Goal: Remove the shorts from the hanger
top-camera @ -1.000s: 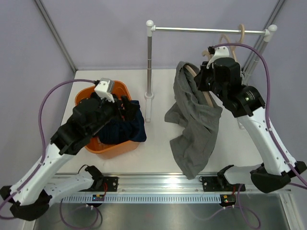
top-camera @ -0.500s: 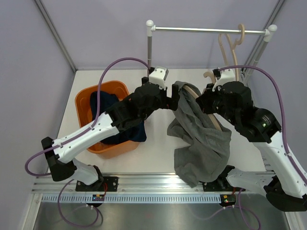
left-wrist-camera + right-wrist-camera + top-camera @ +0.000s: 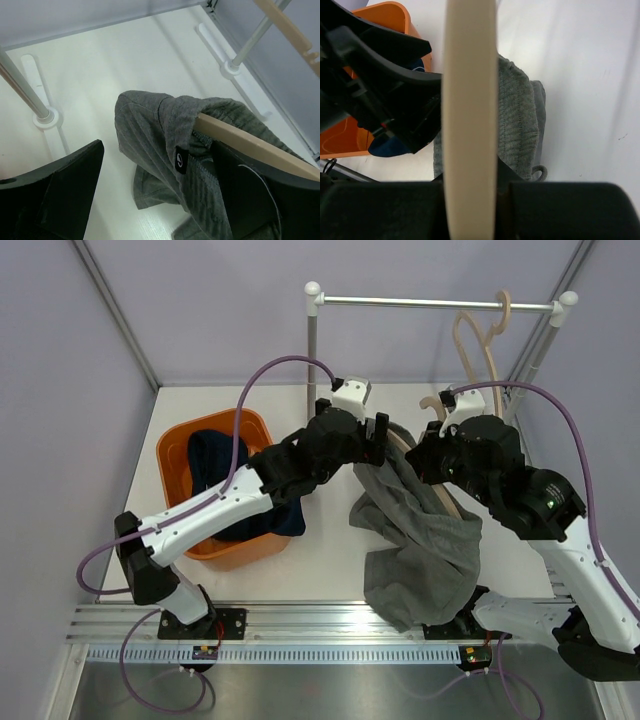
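Pincer of left arm (image 3: pixel 382 439) nearer shorts (image 3: pixel 420 540)

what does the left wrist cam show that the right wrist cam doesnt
Only left wrist: a small black label on the waistband of the grey shorts, and the rack's post feet.
Only right wrist: the orange tub, a bit of the navy shorts, and the right gripper shut on the wooden hanger.
Both: grey shorts draped over the hanger, the open left gripper at them, and the white table below.
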Robot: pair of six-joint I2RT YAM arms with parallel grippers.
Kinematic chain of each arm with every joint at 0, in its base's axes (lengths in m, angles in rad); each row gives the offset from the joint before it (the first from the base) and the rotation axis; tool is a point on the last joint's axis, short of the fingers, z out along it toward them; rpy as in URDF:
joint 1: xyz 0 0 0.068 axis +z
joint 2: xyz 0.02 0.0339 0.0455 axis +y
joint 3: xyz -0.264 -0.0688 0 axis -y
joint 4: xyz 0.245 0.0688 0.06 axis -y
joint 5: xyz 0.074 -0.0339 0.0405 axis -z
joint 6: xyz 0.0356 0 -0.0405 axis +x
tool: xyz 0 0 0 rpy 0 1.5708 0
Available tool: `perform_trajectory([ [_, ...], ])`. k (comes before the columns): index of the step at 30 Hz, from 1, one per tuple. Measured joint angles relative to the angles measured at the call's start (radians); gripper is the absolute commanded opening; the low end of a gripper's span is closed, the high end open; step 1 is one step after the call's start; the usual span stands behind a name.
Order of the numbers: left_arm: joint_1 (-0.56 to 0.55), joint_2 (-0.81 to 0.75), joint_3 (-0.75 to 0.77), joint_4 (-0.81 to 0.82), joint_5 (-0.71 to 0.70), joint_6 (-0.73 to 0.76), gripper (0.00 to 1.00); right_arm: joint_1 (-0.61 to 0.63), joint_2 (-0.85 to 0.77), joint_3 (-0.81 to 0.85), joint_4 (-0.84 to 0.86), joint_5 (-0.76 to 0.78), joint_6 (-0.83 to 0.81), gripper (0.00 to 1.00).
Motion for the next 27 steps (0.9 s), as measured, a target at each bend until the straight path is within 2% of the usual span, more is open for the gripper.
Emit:
perform_trajectory([
  [2, 0.000, 0.016, 0.000, -0.008, -0.006, -0.001, 0.79, 0.005, 0.005, 0.000, 0.000, 0.002, 0.001, 0.00],
  [3, 0.000, 0.024, 0.000, -0.013, -0.008, -0.001, 0.69, 0.006, 0.007, 0.000, 0.000, 0.002, 0.001, 0.00],
  [5, 0.000, 0.042, 0.005, -0.031, -0.020, -0.004, 0.56, 0.012, 0.011, 0.000, 0.000, 0.002, 0.001, 0.00],
  [6, 0.000, 0.050, 0.009, -0.035, -0.026, -0.005, 0.40, 0.015, 0.012, 0.000, 0.000, 0.005, 0.001, 0.00],
  [9, 0.000, 0.064, 0.013, -0.038, -0.042, -0.006, 0.17, 0.020, 0.013, 0.000, 0.000, 0.017, 0.001, 0.00],
  [10, 0.000, 0.065, 0.013, -0.038, -0.045, -0.011, 0.01, 0.021, 0.013, 0.000, -0.001, 0.019, 0.002, 0.00],
  [15, 0.001, 0.069, 0.037, -0.052, -0.065, -0.007, 0.00, 0.023, 0.008, 0.000, 0.000, 0.020, 0.006, 0.00],
  [27, 0.135, 0.184, 0.158, -0.058, 0.017, -0.021, 0.00, 0.023, -0.027, 0.027, -0.010, 0.018, 0.008, 0.00],
])
